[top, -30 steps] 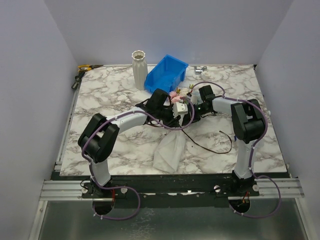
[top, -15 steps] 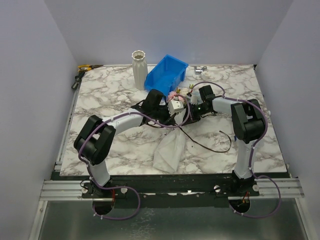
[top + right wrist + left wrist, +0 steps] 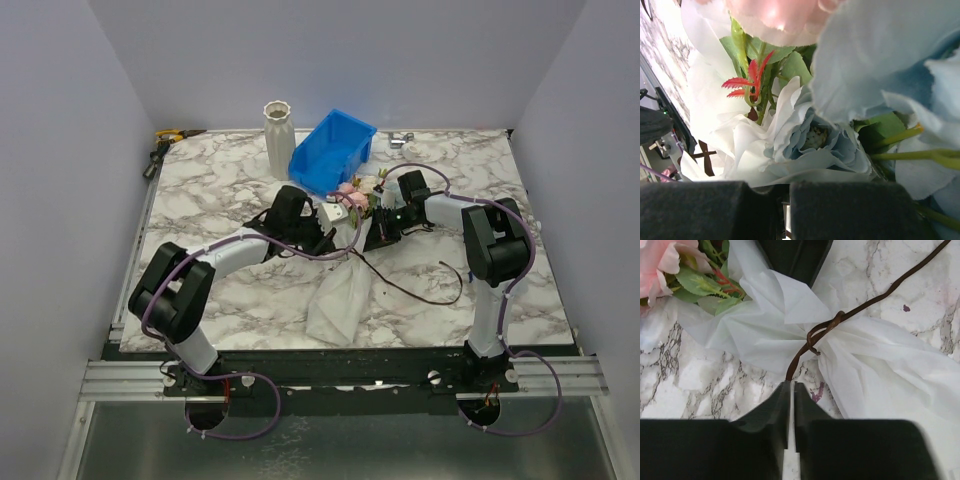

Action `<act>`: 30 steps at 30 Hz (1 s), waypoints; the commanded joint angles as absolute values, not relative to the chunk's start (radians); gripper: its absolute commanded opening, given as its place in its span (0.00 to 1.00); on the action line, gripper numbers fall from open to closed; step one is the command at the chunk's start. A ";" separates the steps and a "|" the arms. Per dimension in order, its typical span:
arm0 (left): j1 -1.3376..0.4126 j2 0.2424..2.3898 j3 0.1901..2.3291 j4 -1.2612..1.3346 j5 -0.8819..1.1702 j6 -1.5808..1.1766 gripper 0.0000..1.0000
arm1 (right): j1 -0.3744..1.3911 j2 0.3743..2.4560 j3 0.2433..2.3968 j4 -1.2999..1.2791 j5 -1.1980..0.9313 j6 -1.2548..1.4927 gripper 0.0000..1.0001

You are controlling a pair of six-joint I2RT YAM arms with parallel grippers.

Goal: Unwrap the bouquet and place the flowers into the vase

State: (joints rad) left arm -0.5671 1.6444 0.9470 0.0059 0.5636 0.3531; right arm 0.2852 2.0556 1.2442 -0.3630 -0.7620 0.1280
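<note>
The bouquet lies in the middle of the table, its white wrapping paper pointing toward me and its flowers toward the blue bin. A brown string is knotted round the paper. My left gripper is shut on the string's end, just left of the bouquet. Shut on the paper's edge, my right gripper sits beside a pale blue flower; its fingers show behind the knot. The off-white ribbed vase stands upright at the back.
A blue plastic bin sits right of the vase, close behind the flowers. Hand tools lie at the back left corner and a small metal part at the back right. The string's loose end trails over the table on the right.
My left gripper has closed on the string's end and drawn back to the left, away from the bouquet. The right gripper has stayed in place on the paper.
</note>
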 commanded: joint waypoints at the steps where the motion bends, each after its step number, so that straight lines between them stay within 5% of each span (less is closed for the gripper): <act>1: -0.584 1.602 0.982 -0.011 0.674 0.461 0.32 | 0.292 2.152 1.183 -0.391 -0.551 0.075 0.01; 4: -0.626 1.641 1.034 -0.059 0.663 0.524 0.44 | 0.293 2.155 1.187 -0.392 -0.551 0.076 0.01; 8: -0.636 1.715 1.116 -0.087 0.664 0.530 0.44 | 0.294 2.151 1.190 -0.396 -0.548 0.073 0.01; 30: -0.644 1.809 1.183 -0.262 0.633 0.655 0.27 | 0.292 2.157 1.191 -0.393 -0.543 0.070 0.01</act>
State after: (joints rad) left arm -0.6434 1.8072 1.1873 -0.2062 0.6312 0.6155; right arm 0.2852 2.0552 1.2442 -0.3630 -0.7620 0.1280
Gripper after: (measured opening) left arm 0.279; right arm 0.023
